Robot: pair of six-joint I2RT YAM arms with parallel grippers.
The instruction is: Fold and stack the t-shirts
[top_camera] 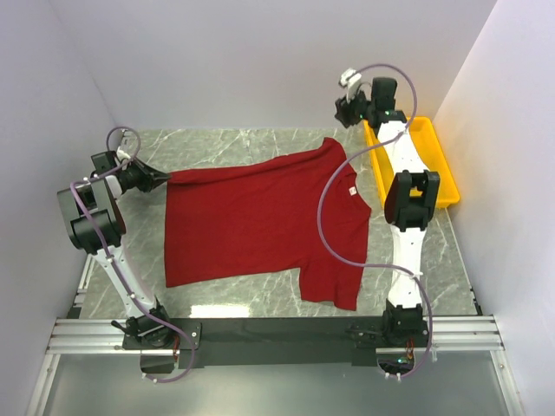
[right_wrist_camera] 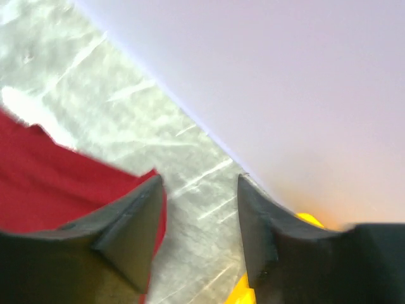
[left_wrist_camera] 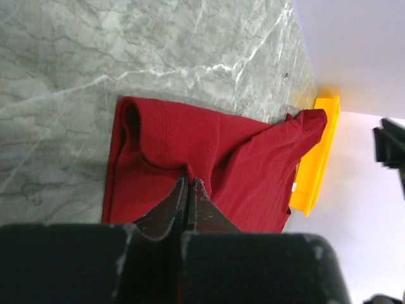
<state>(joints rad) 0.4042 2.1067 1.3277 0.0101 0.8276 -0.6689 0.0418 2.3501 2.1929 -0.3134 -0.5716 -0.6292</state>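
The dark red t-shirt (top_camera: 260, 221) lies spread flat on the marble table, its collar with a small white tag (top_camera: 352, 191) towards the right. My left gripper (top_camera: 163, 179) is at the shirt's far-left corner. In the left wrist view it (left_wrist_camera: 189, 180) is shut, with a raised fold of the shirt (left_wrist_camera: 234, 158) pinched at its tips. My right gripper (top_camera: 344, 111) hovers beyond the shirt's far-right sleeve. In the right wrist view it (right_wrist_camera: 199, 180) is open and empty over bare marble, with the shirt's edge (right_wrist_camera: 44, 183) beside its left finger.
A yellow plastic tray (top_camera: 434, 160) stands at the far right of the table, under the right arm; it also shows in the left wrist view (left_wrist_camera: 316, 158). White walls enclose the table on the left, back and right. A purple cable loops from the right arm over the shirt.
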